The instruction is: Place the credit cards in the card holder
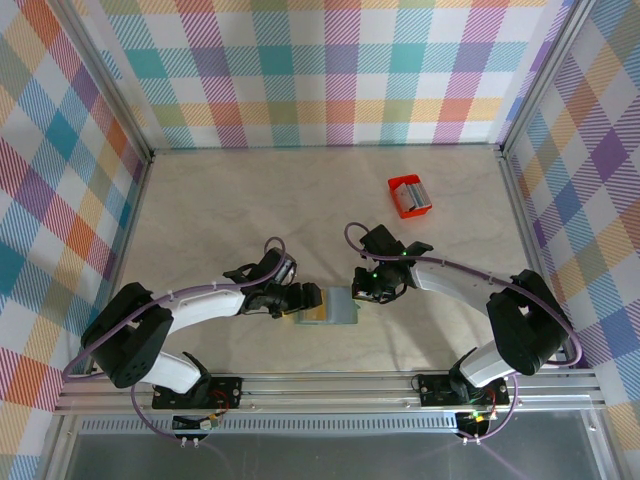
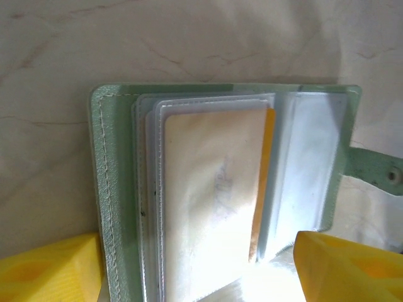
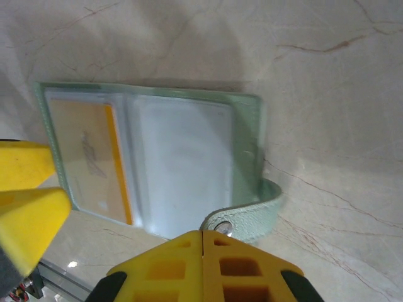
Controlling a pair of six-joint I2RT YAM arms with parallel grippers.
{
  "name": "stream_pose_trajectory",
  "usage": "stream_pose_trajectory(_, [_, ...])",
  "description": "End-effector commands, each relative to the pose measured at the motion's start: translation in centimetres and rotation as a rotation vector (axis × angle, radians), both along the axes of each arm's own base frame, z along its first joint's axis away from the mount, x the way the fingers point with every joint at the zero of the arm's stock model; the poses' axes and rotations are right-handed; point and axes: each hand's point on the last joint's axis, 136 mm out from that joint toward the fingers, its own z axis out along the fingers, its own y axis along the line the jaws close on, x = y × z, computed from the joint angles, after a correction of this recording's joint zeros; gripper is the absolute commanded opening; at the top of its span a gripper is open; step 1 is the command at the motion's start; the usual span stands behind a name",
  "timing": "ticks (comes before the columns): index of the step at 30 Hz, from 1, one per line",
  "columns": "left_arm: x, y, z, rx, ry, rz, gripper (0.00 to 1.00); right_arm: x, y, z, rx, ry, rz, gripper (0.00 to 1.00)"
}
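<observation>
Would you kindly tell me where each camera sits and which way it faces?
Top: above and behind, facing down at the table; left arm and right arm show.
Left wrist: facing down onto the open wallet, left pincer open below.
Right wrist: facing down onto its tab side, right pincer shut.
All three share the wallet.

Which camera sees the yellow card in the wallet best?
The left wrist view: the yellow card fills the middle, close up, inside the open card holder. The right wrist view shows it smaller, off-centre; the top view, just a tiny gold patch.
</observation>
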Motion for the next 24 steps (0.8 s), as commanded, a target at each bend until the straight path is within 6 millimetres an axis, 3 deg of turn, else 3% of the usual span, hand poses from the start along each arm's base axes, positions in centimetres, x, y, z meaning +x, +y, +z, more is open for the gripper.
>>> stream_pose_trajectory(1, [0.4, -2.3, 3.5, -0.142, -0.046, -0.026, 0.77, 0.1, 1.0, 0.1, 0.059, -0.027, 0.063, 0.00])
stream_pose_trajectory(6, [0.5, -3.5, 5.7, -0.235, -0.072, -0.027, 0.77, 0.6, 2.1, 1.0, 0.170, -0.060, 0.098, 0.00])
stream_pose_trajectory(17, [0.5, -5.1, 7.9, -0.316, -0.095, -0.038, 0.78, 0.9, 3.7, 2.3, 0.337, -0.071, 0.142, 0.00])
stream_pose_trajectory(24, [0.7, -6.5, 9.3, -0.365, -0.114, -0.052, 0.78, 0.5, 3.7, 2.2, 0.365, -0.057, 0.146, 0.00])
